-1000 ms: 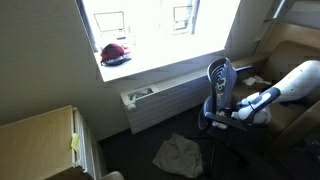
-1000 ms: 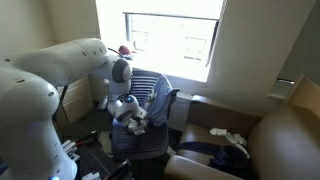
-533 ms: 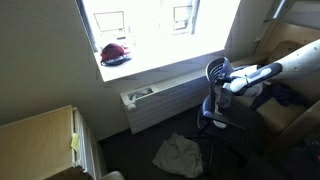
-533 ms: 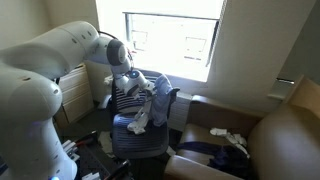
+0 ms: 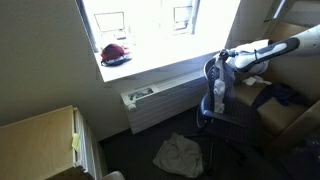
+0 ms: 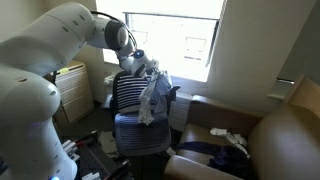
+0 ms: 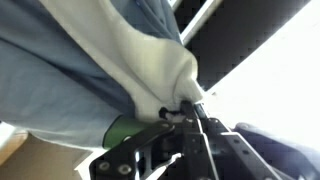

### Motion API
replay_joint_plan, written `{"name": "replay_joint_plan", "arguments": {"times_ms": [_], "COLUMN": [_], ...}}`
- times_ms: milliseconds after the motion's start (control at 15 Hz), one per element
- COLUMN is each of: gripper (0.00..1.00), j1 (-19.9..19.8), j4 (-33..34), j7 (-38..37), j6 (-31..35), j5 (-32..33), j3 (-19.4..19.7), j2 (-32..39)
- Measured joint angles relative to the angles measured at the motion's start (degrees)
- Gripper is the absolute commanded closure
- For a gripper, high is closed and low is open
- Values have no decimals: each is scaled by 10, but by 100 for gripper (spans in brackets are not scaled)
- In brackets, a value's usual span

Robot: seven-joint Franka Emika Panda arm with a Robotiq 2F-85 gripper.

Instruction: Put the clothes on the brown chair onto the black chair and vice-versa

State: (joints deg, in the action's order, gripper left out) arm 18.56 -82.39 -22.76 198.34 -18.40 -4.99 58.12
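Hanging from the gripper [image 6: 142,68] is a white garment [image 6: 152,97]. Its lower end dangles in front of the striped backrest of the black chair [image 6: 128,98], above the seat, which it does not appear to touch. In the wrist view the fingers [image 7: 192,128] are pinched tight on a bunched white fold of the cloth, with no gap between them. In an exterior view the arm [image 5: 280,48] reaches in from the side and the garment droops beside the chair back. The brown chair [image 6: 290,135] stands just beside the black one, with a dark blue garment [image 6: 208,151] lying on its seat. A crumpled beige cloth [image 5: 178,153] lies on the floor near the radiator [image 5: 150,100], and a red cap [image 5: 115,53] sits on the windowsill [image 5: 150,66].
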Motion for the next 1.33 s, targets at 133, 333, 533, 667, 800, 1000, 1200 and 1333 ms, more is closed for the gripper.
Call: {"name": "replay_joint_plan", "arguments": {"times_ms": [133, 333, 533, 667, 800, 1000, 1200, 1333], "gripper": [99, 99, 99, 99, 99, 99, 99, 99], "j1": [-57, -166, -288, -368, -445, -565, -693, -778], "j4": [-5, -49, -139, -206, -273, -348, -378, -398], "j7": [-11, -63, -116, -146, -167, -168, -151, -145], "j6": [-1, -5, -6, -7, -5, -5, -6, -6], "j5": [87, 242, 362, 419, 461, 497, 537, 563], "j3": [-74, -211, -348, -423, -479, -551, -639, -707], "j2": [-28, -65, -84, -84, -84, -84, -78, -63]}}
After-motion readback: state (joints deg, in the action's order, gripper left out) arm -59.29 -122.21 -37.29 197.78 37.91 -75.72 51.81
